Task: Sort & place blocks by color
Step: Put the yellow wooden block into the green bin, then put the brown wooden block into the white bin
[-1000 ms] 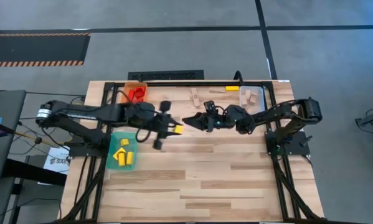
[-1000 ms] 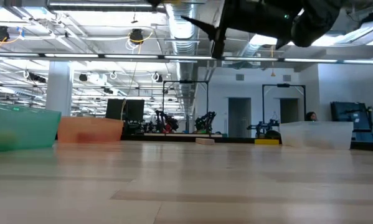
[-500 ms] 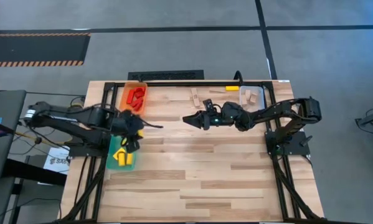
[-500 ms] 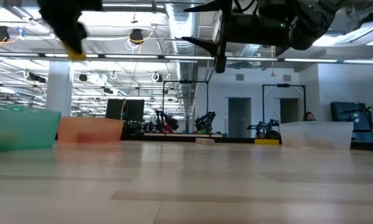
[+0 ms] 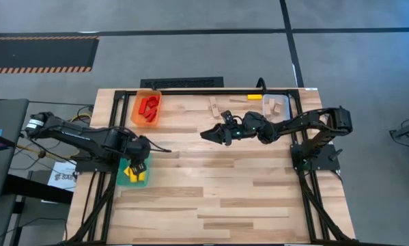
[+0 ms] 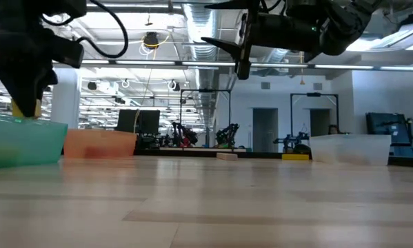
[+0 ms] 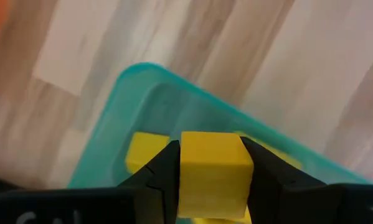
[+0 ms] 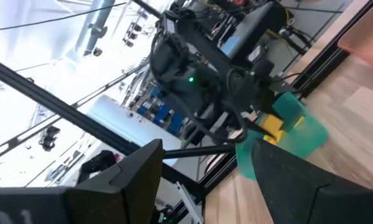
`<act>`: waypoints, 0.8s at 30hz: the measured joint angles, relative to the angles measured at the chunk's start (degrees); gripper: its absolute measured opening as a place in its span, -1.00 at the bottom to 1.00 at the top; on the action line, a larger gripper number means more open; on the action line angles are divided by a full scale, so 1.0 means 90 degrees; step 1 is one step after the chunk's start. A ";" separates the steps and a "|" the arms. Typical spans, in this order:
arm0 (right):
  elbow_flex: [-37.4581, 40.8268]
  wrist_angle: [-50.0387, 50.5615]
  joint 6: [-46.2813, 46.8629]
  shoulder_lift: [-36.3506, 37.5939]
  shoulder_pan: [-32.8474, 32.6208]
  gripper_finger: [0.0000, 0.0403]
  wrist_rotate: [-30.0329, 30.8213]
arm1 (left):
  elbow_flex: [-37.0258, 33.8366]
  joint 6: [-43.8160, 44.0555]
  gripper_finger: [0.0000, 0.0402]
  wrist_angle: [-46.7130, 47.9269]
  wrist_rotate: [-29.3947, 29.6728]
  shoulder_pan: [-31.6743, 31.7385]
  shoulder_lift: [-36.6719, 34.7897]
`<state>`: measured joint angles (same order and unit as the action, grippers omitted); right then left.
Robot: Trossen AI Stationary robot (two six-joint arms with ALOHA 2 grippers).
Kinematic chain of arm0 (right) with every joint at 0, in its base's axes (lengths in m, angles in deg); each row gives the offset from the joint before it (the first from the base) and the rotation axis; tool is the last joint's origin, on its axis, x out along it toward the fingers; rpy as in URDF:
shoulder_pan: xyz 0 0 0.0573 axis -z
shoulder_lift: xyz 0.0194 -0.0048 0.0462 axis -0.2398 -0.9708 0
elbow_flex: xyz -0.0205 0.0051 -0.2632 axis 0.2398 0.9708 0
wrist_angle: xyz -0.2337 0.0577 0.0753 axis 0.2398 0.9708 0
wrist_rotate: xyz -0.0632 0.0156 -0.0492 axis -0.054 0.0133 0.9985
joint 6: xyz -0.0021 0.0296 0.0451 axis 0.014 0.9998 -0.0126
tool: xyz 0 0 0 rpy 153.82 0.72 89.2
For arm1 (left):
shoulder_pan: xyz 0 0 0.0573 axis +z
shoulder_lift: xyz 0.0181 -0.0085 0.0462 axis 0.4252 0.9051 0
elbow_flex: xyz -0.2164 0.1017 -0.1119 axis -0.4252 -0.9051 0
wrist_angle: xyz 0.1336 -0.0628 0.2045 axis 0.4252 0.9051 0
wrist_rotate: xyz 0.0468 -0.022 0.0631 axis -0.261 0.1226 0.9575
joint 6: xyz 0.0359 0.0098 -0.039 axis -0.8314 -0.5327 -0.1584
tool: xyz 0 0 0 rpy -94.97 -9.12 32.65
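My left gripper point(image 5: 137, 162) hangs over the teal bin point(image 5: 125, 179) at the table's left edge, shut on a yellow block point(image 7: 211, 155). In the low view that block point(image 6: 18, 108) shows just above the bin's rim point(image 6: 27, 125). More yellow blocks point(image 5: 138, 176) lie in the bin. My right gripper point(image 5: 207, 133) is open and empty, high over the table's middle point(image 6: 242, 49). A pale wood block point(image 5: 214, 106) and a yellow bar point(image 5: 255, 97) lie on the table near the far edge. My left gripper point(image 7: 212, 180) pinches the yellow block by two opposite side faces point(image 7: 185, 163), one finger point(image 7: 164, 171) on each. The fingers come from above, pointing down. The block is lifted clear, level, above the teal bin's inside.
An orange bin point(image 5: 147, 108) with red blocks stands at the far left. A clear bin point(image 5: 276, 104) with wood blocks stands at the far right. A black frame rail point(image 5: 211, 91) runs along the far edge. Bare wood point(image 5: 218, 191) lies toward the near edge.
My left gripper has carried the yellow block from the table's middle, beside the right gripper, toward the left and near edges. It has come down to just above the teal bin's rim.
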<state>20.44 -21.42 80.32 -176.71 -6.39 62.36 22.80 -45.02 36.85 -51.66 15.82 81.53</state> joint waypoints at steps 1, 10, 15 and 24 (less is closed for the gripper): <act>0.0000 -0.0001 0.0013 0.0000 -0.0001 0.32 -0.0049 | 0.0000 -0.0087 -0.47 0.0074 0.0056 0.0014 0.0008; 0.0000 -0.0021 -0.0005 0.0000 -0.0029 0.32 -0.0068 | -0.0002 -0.1622 -0.47 -0.0070 0.0004 0.0322 0.0556; 0.0000 -0.0018 -0.0011 0.0000 -0.0030 0.32 -0.0068 | -0.0002 -0.2044 -0.43 -0.0434 -0.0311 0.0505 0.1107; 0.0000 -0.0055 0.0025 0.0000 -0.0153 0.32 -0.0075 | 0.0707 -0.2828 0.62 -0.0216 -0.0121 0.0629 0.1534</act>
<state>20.44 -21.91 80.55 -176.71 -7.77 61.69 29.16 -70.48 34.91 -52.75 21.48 95.34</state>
